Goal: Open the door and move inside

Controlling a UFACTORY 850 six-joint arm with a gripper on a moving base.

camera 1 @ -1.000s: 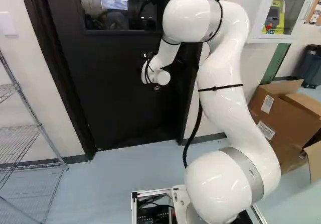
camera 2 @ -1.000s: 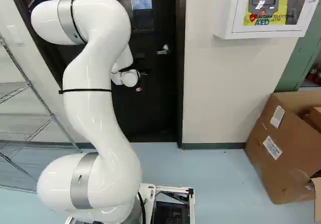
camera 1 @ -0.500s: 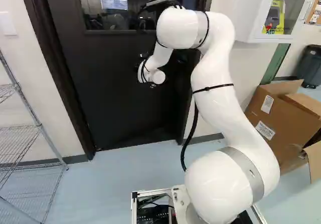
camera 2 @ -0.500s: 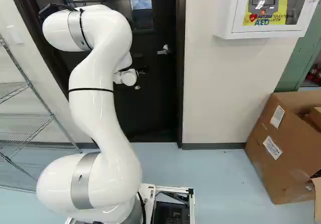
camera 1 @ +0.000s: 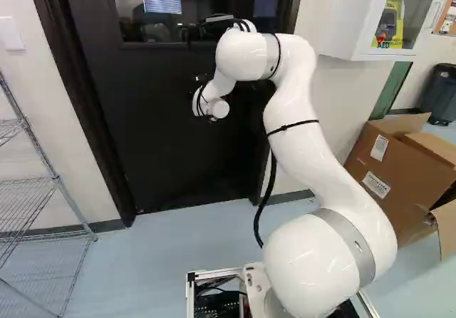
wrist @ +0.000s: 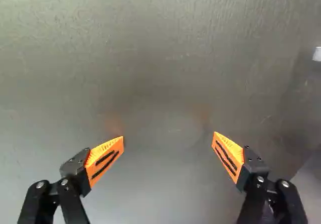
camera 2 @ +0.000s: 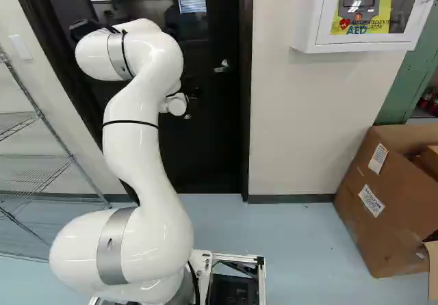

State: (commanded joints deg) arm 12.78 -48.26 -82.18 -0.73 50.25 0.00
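The black door (camera 1: 164, 132) stands slightly ajar in its dark frame, with a window in its upper part. Its silver lever handle (camera 2: 221, 66) is near the frame edge, beyond the arm in the right base view. Only a dark bit of my gripper (camera 2: 194, 93) shows there, below and left of the handle. In the wrist view the gripper (wrist: 168, 138) is wide open, nothing between its fingers, facing the plain door surface (wrist: 160, 73). A faint orange tint shows on that surface; whether the tips touch it I cannot tell. A small pale piece (wrist: 317, 54) lies off beyond one finger.
A wire shelf (camera 1: 32, 182) stands by the wall left of the door. Right of the door, a white cabinet (camera 2: 308, 35) hangs on the wall (camera 2: 301, 127). Cardboard boxes (camera 2: 383, 202) stand on the floor (camera 2: 294, 250) at the right.
My arm has leaned forward and lower toward the door, its elbow shifting left in the left base view and right in the right one. The base has not moved; the door has opened slightly.
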